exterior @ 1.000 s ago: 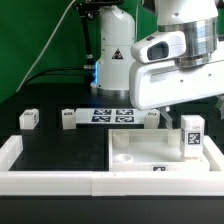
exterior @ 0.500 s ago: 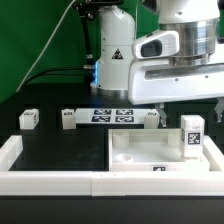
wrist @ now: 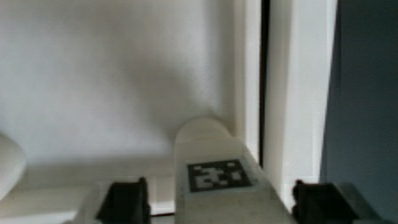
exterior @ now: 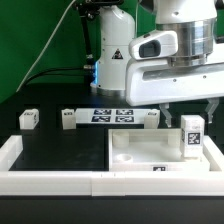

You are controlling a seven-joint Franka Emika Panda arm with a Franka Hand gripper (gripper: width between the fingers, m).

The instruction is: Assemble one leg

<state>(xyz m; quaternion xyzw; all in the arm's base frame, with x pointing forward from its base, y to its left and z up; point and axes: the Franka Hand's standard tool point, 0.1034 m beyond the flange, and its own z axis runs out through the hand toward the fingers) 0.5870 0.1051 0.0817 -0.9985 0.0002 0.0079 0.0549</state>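
One leg (exterior: 191, 137), a small white post with a black-and-white tag, stands upright on the right part of the large flat white panel (exterior: 140, 150). My gripper (exterior: 188, 106) hangs just above it, open and empty. In the wrist view the leg (wrist: 217, 165) lies between my two dark fingertips (wrist: 125, 200), apart from both; the gripper (wrist: 219, 205) holds nothing. Three more legs stand behind on the black table: one at the exterior view's left (exterior: 27, 118), one nearer the middle (exterior: 68, 119), one behind the panel (exterior: 150, 117).
The marker board (exterior: 112, 114) lies at the back between the legs. A low white wall (exterior: 60, 180) runs along the front and sides of the work area. The robot's base (exterior: 112, 50) stands behind.
My gripper has shifted slightly sideways and begun to close above the upright leg, which stays standing on the panel. Nothing else has moved.
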